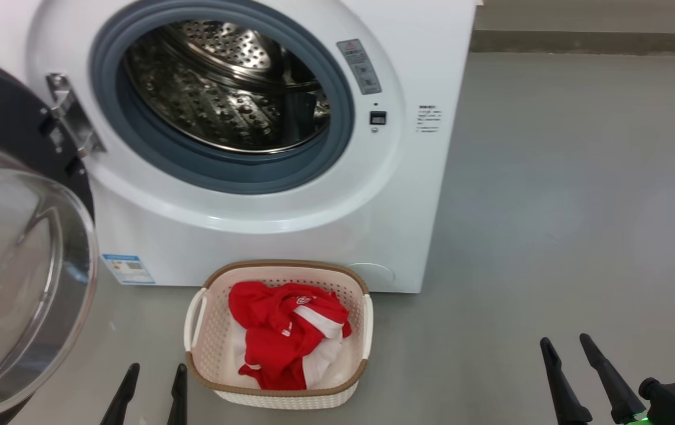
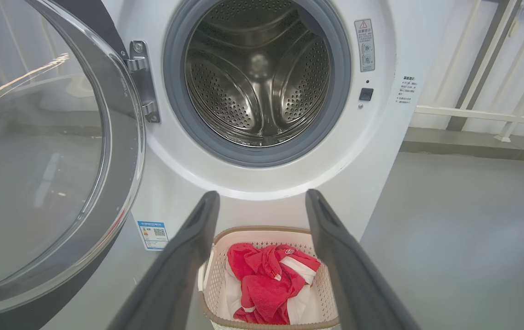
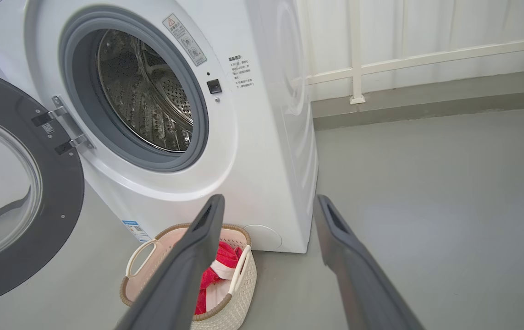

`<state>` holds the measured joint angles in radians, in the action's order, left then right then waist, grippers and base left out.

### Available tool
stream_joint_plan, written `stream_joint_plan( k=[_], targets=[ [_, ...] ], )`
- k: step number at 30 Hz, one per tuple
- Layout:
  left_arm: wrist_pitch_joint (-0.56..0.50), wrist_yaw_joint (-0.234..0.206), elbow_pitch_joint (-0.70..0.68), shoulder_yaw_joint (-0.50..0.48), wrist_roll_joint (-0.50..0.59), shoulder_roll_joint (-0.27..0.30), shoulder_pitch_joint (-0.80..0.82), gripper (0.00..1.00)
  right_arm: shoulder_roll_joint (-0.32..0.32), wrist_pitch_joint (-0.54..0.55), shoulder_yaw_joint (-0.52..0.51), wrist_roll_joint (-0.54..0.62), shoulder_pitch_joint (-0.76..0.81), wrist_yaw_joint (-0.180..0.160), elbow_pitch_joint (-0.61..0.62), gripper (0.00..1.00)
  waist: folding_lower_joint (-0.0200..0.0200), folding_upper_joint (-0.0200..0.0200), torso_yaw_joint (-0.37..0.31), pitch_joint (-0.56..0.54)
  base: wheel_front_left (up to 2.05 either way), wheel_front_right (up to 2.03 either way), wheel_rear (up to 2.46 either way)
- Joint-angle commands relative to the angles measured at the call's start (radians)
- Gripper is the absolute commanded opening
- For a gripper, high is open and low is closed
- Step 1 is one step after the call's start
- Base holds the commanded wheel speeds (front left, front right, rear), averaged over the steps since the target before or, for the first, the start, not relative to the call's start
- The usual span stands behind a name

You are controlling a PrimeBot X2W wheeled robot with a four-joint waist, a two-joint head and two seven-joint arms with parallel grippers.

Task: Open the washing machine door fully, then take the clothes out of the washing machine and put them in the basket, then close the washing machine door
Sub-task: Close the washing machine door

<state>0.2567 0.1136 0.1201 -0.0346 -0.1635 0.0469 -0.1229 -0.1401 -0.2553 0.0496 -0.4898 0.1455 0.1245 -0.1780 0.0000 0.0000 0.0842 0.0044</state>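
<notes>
**Inspector:** What was the condition of the grippers?

**Examiner:** The left gripper had its fingers spread and held nothing. The right gripper was likewise released and empty. Both were well above the floor.

**Inspector:** Where were the clothes?

**Examiner:** The clothes lay heaped in the basket. The basket was just beside the left gripper on its inner side and slightly ahead of its fingertips, not touching. It was well apart from the right gripper.

**Inspector:** And the machine?

**Examiner:** The washing machine stood ahead of both grippers, directly behind the basket. The washing machine door was swung open on the left gripper's outer side. No garment was seen in the drum.
</notes>
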Motion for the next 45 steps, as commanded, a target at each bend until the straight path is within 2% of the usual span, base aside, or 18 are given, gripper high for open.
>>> stream_joint_plan(
  k=[1,25,35,45],
  targets=[
    [0.005,-0.006,-0.018,-0.028,-0.011,0.003,0.026,1.0,-0.023,-0.006,0.032,0.003,-0.031,0.006,0.019,1.0,0.0,0.0,0.035,-0.003,0.0,0.0,0.0],
    [0.005,-0.055,-0.005,0.008,-0.064,0.003,-0.011,1.0,-0.047,-0.006,0.153,-0.004,-0.073,0.006,-0.01,1.0,0.0,0.0,0.395,-0.041,0.0,0.0,0.0],
    [0.005,-0.128,-0.057,0.009,-0.123,0.003,-0.046,1.0,-0.06,-0.006,0.247,-0.02,-0.148,0.006,-0.035,1.0,0.0,0.0,0.429,-0.013,0.0,0.0,0.0],
    [0.005,-0.156,-0.089,0.008,-0.151,0.003,-0.058,1.0,-0.076,-0.006,0.313,-0.039,-0.215,0.006,-0.06,1.0,0.0,0.0,0.439,0.002,0.0,0.0,0.0]
  ],
)
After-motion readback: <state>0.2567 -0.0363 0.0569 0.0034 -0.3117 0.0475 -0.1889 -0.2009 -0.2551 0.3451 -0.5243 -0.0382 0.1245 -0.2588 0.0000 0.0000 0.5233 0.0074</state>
